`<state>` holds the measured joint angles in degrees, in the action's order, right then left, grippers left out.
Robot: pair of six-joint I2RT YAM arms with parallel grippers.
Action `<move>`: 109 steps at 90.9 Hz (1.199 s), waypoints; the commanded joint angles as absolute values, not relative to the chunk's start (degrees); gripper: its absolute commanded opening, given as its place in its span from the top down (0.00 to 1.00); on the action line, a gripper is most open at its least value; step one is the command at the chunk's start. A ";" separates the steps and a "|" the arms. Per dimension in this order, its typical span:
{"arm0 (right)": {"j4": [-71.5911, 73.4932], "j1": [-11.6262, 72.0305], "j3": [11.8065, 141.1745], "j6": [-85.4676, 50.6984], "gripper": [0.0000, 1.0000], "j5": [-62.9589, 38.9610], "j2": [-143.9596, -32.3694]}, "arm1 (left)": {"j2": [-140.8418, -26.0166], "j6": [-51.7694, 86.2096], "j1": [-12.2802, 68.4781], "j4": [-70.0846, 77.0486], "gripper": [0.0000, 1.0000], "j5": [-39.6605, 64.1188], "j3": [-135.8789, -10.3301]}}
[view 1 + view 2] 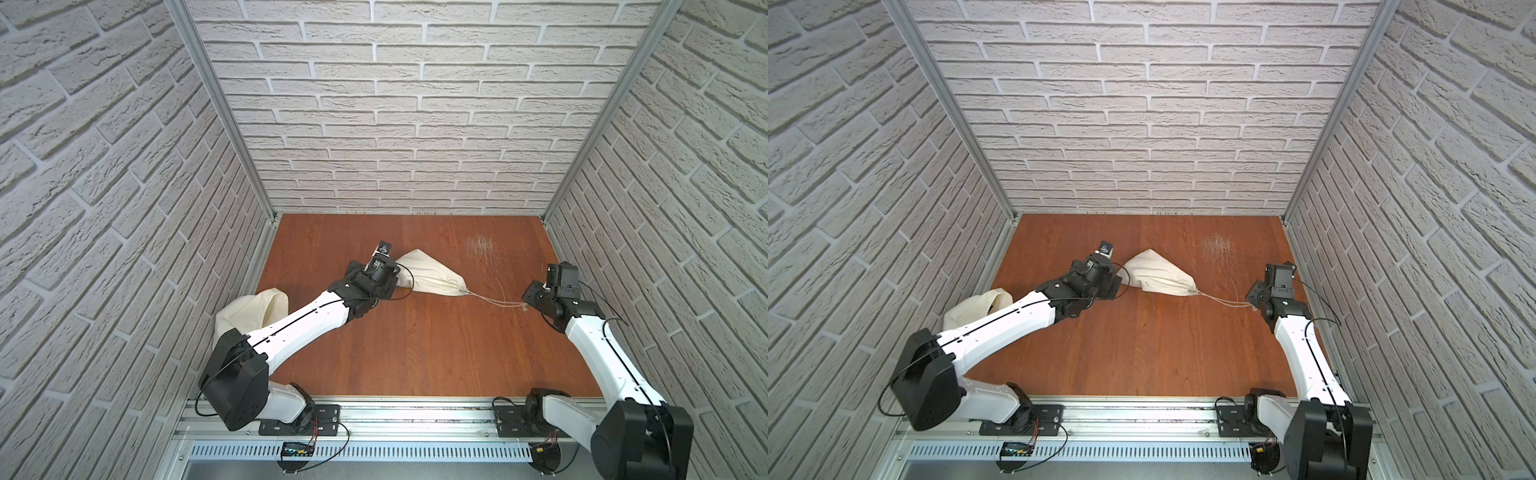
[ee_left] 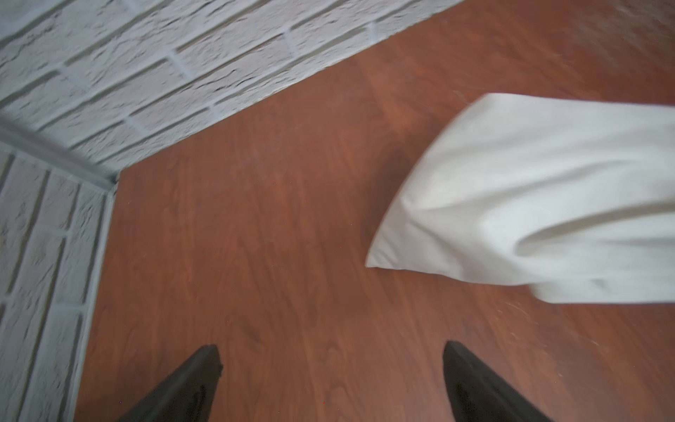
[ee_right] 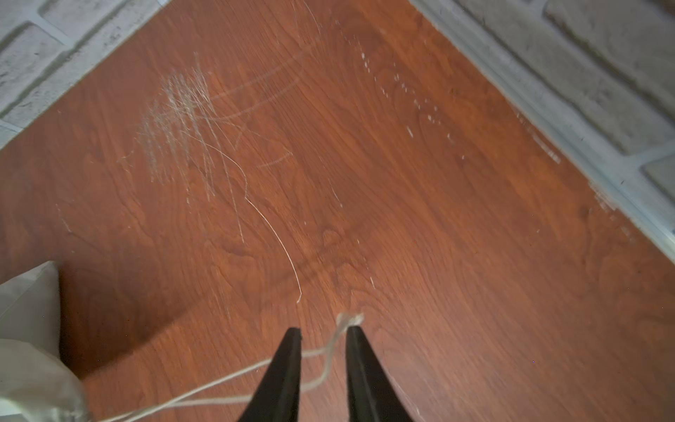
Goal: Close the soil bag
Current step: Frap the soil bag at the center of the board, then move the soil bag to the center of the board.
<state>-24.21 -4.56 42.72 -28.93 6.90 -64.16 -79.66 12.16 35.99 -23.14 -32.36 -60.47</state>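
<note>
Bag: the soil bag (image 1: 428, 276) lies on the table (image 1: 415, 353), toward the back and a little to the left of middle, soft and creased.
Mouth: the mouth (image 1: 459, 290) looks gathered to a tight pucker, so I judge the closing nearly or fully done.
Long axis: it runs from the closed end beside the left arm to the mouth, which points at the right arm.
Cords: 2 thin cords (image 1: 494, 300) carry that same line on from the mouth to the right gripper, where they are up off the wood.
Left gripper: the left gripper (image 2: 328, 350) has its jaws spread wide over bare wood. The bag's corner sits off to 1 side, near but not between them.
Right gripper: the right gripper (image 3: 323, 330) has its jaws parted by a gap far wider than a cord. A cord runs loosely through the gap, and the knot (image 3: 350, 319) rests at 1 fingertip, unpinched.
Nearer arm: the left is nearer the cloth, the right nearer the cord ends.
Next move: if more tightening is wanted, I judge the right would pull along the axis, away from the mouth.
Other sack: a 2nd sack (image 1: 249, 311) sits well apart, behind the left arm.
</note>
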 commanded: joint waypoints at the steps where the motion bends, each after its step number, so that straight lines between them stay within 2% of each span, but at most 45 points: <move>1: -20.13 -2.13 42.80 -26.56 0.57 9.18 -64.18 | -77.28 29.52 29.09 -43.33 0.02 -41.87 -64.26; 16: -18.72 4.84 44.05 -24.22 0.25 12.18 -63.73 | -68.09 37.93 20.20 -56.32 0.05 -44.90 -62.64; 28: -17.14 9.47 44.32 -22.96 0.09 12.74 -64.03 | -59.54 39.79 11.36 -61.61 0.05 -41.30 -61.28; 43: -15.45 12.59 43.38 -22.41 0.03 11.32 -64.11 | -53.03 41.63 8.39 -67.50 0.05 -42.82 -62.72; 49: -14.92 13.36 43.19 -22.41 0.02 10.01 -64.14 | -52.36 41.30 4.93 -67.37 0.06 -41.37 -60.89; 60: -14.53 13.93 43.18 -22.25 0.01 8.67 -63.45 | -52.38 37.48 -5.61 -58.69 0.06 -26.17 -54.47; 76: -13.53 14.42 42.98 -22.26 0.01 7.15 -63.68 | -57.68 34.95 -16.17 -47.98 0.10 -11.35 -49.40; 86: -13.10 14.69 42.94 -22.11 0.01 7.12 -64.36 | -62.60 34.41 -20.15 -43.64 0.27 -4.90 -47.28; 92: -13.26 14.79 43.16 -21.96 0.01 7.12 -64.52 | -65.01 34.75 -21.64 -41.28 0.48 -0.04 -46.68; 98: -13.63 14.89 43.31 -21.65 0.01 7.21 -64.24 | -66.21 34.78 -21.77 -39.56 0.80 2.42 -46.66; 103: -13.76 14.98 43.19 -21.46 0.01 7.60 -63.53 | -66.19 34.89 -21.08 -38.32 0.99 3.14 -46.67; 109: -13.96 15.03 42.94 -21.24 0.01 8.09 -62.49 | -65.86 34.81 -18.84 -37.64 1.00 1.49 -46.96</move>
<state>-15.38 14.44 42.98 -22.20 7.31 -64.53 -66.65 35.35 -20.97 -42.76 -2.31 -46.94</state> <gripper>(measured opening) 0.990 0.046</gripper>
